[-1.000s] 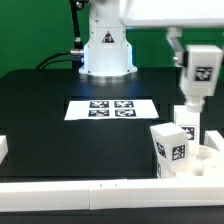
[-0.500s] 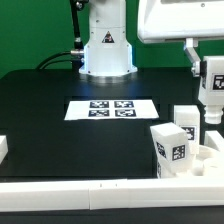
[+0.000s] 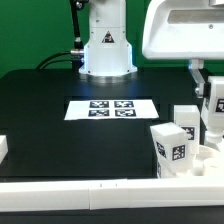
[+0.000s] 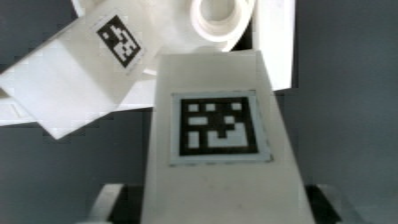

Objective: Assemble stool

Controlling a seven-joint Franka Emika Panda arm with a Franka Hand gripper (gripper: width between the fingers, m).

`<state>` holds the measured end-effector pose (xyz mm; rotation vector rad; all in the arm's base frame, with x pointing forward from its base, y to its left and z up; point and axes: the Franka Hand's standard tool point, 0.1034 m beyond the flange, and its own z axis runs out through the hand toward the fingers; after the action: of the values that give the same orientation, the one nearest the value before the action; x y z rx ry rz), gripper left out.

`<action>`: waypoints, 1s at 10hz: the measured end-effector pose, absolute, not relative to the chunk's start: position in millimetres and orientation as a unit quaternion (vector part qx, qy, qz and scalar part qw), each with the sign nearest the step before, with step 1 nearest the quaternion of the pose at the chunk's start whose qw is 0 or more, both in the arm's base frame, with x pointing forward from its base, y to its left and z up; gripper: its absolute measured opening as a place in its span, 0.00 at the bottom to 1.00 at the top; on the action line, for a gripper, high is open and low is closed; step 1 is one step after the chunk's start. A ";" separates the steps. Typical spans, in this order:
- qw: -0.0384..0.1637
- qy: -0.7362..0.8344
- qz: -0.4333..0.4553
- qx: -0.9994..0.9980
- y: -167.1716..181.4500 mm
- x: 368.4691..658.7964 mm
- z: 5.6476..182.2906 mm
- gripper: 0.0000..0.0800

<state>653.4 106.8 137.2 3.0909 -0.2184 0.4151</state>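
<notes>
My gripper point(image 3: 211, 88) is at the exterior view's right edge, shut on a white tagged stool leg point(image 3: 214, 104) that it holds upright just above the round seat point(image 3: 207, 160). Two more legs stand on the seat: one at the front point(image 3: 171, 150) and one behind it point(image 3: 186, 124). In the wrist view the held leg point(image 4: 217, 120) fills the middle between my fingers point(image 4: 118, 204), with its tag facing the camera. Beyond it are another tagged leg point(image 4: 89, 70) and a round white socket point(image 4: 221, 18). Where the held leg ends is hidden.
The marker board point(image 3: 110, 108) lies flat in the middle of the black table. The robot base point(image 3: 105, 50) stands behind it. A long white border bar point(image 3: 80, 190) runs along the front edge, with a short piece point(image 3: 3, 148) at the exterior view's left.
My gripper has moved toward the exterior view's right and downward with the leg in it, closer to the seat. The standing legs have not moved.
</notes>
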 end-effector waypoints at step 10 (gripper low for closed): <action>0.020 -0.078 0.101 0.992 117.1 647.0 97.5 0.42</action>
<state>647.0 117.1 97.5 3.0773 -0.2417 0.3129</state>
